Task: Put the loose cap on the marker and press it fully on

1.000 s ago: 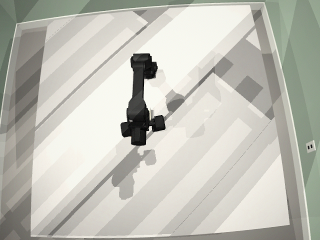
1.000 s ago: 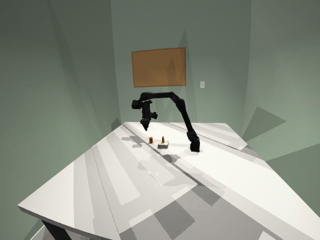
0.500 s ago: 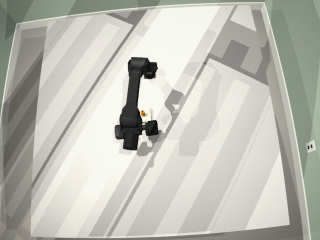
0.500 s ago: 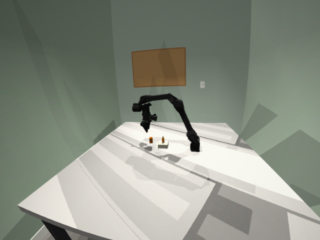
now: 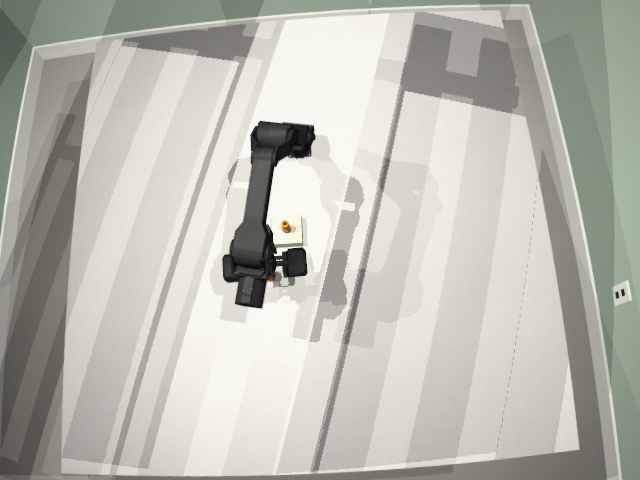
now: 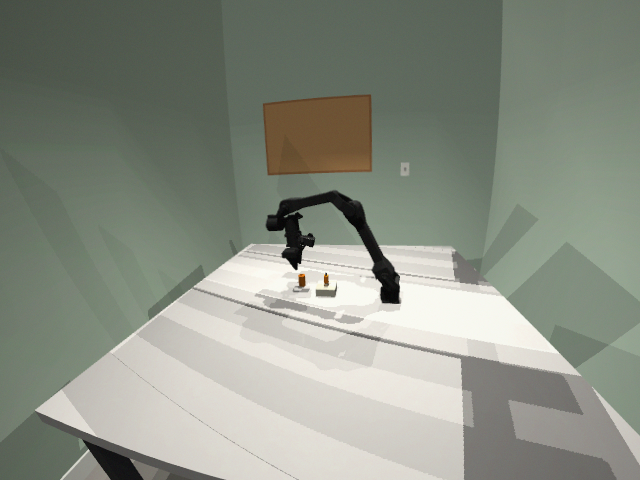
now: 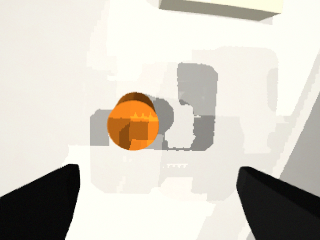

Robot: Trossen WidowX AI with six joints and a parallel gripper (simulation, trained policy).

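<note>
You're holding the gripper [image 6: 296, 268] [image 7: 160, 176] above the table [image 6: 289, 392] with its fingers wide apart and nothing between them, presumably leaving room to straddle the cap [image 5: 271, 277] [image 6: 301, 280] [image 7: 133, 125]. It's standing upright, left of the holder block [image 5: 294, 237] [image 6: 326, 290] [image 7: 220, 7] in the exterior view. The block is keeping the marker [image 5: 285, 226] [image 6: 326, 279] upright, apparently ready for capping.

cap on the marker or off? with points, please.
Off. The orange cap [image 6: 301, 280] [image 7: 133, 125] stands upright on the table, apart from the holder block [image 5: 293, 238] [image 6: 326, 291] [image 7: 220, 7]; the marker's narrow tip shows bare above the block.
</note>
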